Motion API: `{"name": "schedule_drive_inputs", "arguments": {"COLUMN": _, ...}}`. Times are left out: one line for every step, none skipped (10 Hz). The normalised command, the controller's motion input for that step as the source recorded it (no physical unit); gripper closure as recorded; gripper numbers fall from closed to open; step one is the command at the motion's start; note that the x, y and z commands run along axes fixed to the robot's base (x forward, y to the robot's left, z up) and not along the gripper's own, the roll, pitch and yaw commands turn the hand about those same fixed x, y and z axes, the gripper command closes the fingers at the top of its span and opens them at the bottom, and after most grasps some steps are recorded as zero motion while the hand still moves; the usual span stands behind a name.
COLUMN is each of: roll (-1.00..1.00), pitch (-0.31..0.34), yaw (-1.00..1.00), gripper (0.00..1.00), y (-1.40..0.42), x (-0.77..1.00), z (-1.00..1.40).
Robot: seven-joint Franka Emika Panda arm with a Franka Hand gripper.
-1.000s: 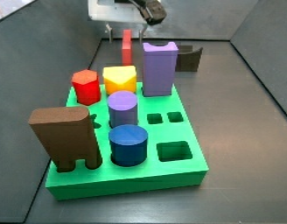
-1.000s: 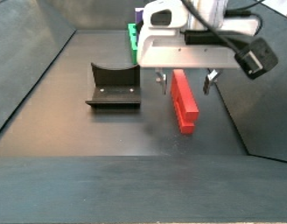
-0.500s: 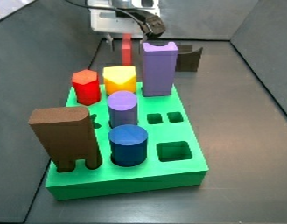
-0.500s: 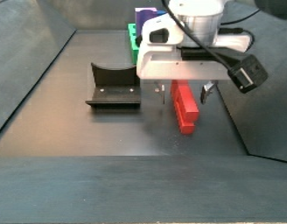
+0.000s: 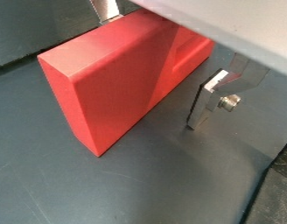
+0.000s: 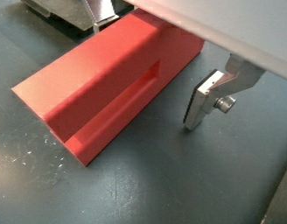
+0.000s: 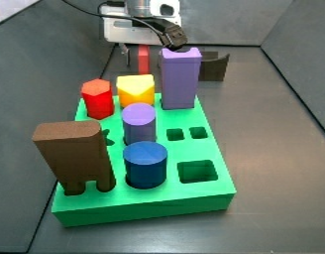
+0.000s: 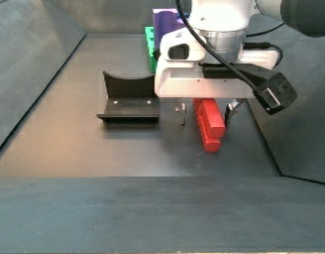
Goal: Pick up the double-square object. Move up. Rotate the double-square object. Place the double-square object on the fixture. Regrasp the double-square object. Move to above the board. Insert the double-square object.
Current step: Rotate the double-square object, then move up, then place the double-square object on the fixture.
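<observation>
The double-square object (image 8: pixel 210 133) is a flat salmon-red block lying on the dark floor, right of the fixture (image 8: pixel 127 99). My gripper (image 8: pixel 209 111) is low over its middle and open, one finger on each side. In both wrist views the block (image 5: pixel 116 79) (image 6: pixel 105 87) fills the space between the fingers (image 5: pixel 208 101) (image 6: pixel 206 101), and a gap shows beside one silver finger. In a side view the gripper (image 7: pixel 146 46) hangs behind the green board (image 7: pixel 205 193), with the block (image 7: pixel 146 58) under it and the fixture (image 7: pixel 216 65) to the right.
On the board stand a tall purple block (image 7: pixel 178 77), a yellow peg (image 7: pixel 135 90), a red hexagonal peg (image 7: pixel 96 97), a purple cylinder (image 7: pixel 139 125), a blue cylinder (image 7: pixel 146 165) and a big brown notched block (image 7: pixel 75 155). Dark walls enclose the floor.
The gripper has come down over the middle of the double-square object, still open. The block and the fixture have not moved.
</observation>
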Motion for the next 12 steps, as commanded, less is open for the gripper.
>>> {"name": "schedule_drive_inputs", "arguments": {"roll": -0.20, "pitch": -0.077, "yaw": -0.02, "gripper": 0.00, "y": 0.03, "x": 0.02, "z": -0.15}}
{"name": "schedule_drive_inputs", "arguments": {"roll": -0.20, "pitch": -0.077, "yaw": -0.02, "gripper": 0.00, "y": 0.03, "x": 0.02, "z": -0.15}}
{"name": "schedule_drive_inputs", "arguments": {"roll": -0.20, "pitch": -0.077, "yaw": -0.02, "gripper": 0.00, "y": 0.03, "x": 0.02, "z": -0.15}}
{"name": "schedule_drive_inputs", "arguments": {"roll": -0.20, "pitch": -0.077, "yaw": -0.02, "gripper": 0.00, "y": 0.03, "x": 0.02, "z": -0.15}}
{"name": "schedule_drive_inputs", "arguments": {"roll": 0.00, "pitch": 0.000, "yaw": 0.00, "gripper": 1.00, "y": 0.00, "x": 0.00, "z": 0.00}}
{"name": "schedule_drive_inputs", "arguments": {"roll": 0.00, "pitch": 0.000, "yaw": 0.00, "gripper": 1.00, "y": 0.00, "x": 0.00, "z": 0.83}}
{"name": "schedule_drive_inputs", "arguments": {"roll": 0.00, "pitch": 0.017, "yaw": 0.00, "gripper": 1.00, "y": 0.00, "x": -0.02, "z": 0.79}}
{"name": "schedule_drive_inputs", "arguments": {"roll": 0.01, "pitch": 0.025, "yaw": -0.01, "gripper": 1.00, "y": 0.00, "x": -0.03, "z": 0.73}}
{"name": "schedule_drive_inputs", "arguments": {"roll": 0.03, "pitch": 0.039, "yaw": -0.02, "gripper": 1.00, "y": 0.00, "x": -0.02, "z": 0.57}}
{"name": "schedule_drive_inputs", "arguments": {"roll": 0.05, "pitch": 0.053, "yaw": -0.02, "gripper": 1.00, "y": 0.01, "x": -0.02, "z": 0.39}}
{"name": "schedule_drive_inputs", "arguments": {"roll": 0.07, "pitch": 0.057, "yaw": -0.03, "gripper": 1.00, "y": 0.00, "x": -0.02, "z": 0.25}}
{"name": "schedule_drive_inputs", "arguments": {"roll": 0.00, "pitch": 0.000, "yaw": 0.00, "gripper": 1.00, "y": 0.00, "x": 0.00, "z": 1.00}}
